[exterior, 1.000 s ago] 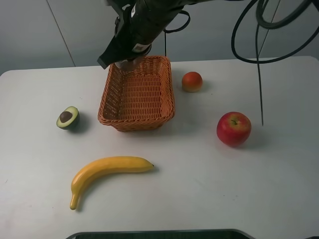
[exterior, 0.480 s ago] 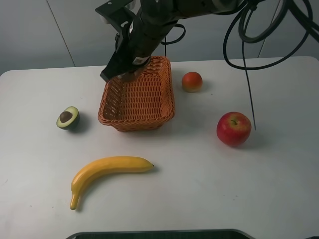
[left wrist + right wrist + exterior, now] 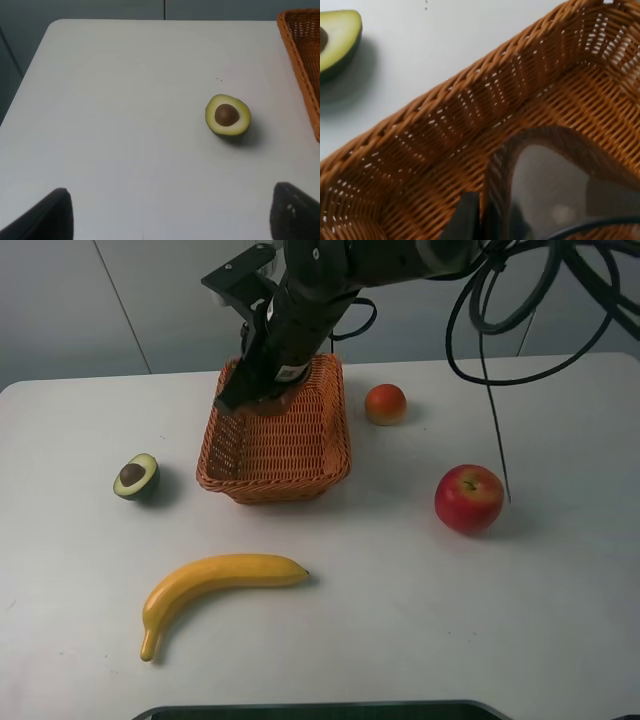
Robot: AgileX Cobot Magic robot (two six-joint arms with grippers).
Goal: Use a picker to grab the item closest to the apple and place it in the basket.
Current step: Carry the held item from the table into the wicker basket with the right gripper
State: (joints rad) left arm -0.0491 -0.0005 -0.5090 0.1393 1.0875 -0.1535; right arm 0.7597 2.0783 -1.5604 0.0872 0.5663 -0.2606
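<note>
The red apple sits on the table at the right. Nearest to it is a small orange-red fruit, lying just right of the wicker basket. My right gripper has reached across and hangs shut over the basket's far left corner; in the right wrist view its fingers are pressed together well above the woven floor, with nothing clearly between them. My left gripper is open above bare table, near the avocado half. No separate picker is in view.
An avocado half lies left of the basket and a banana lies in front of it. A thin black rod hangs from the cable loops, its tip just right of the apple.
My right gripper has come down and slightly right, from above the basket's far left rim to inside that corner. The thin rod has swung left towards the apple. The fruits have not moved.
</note>
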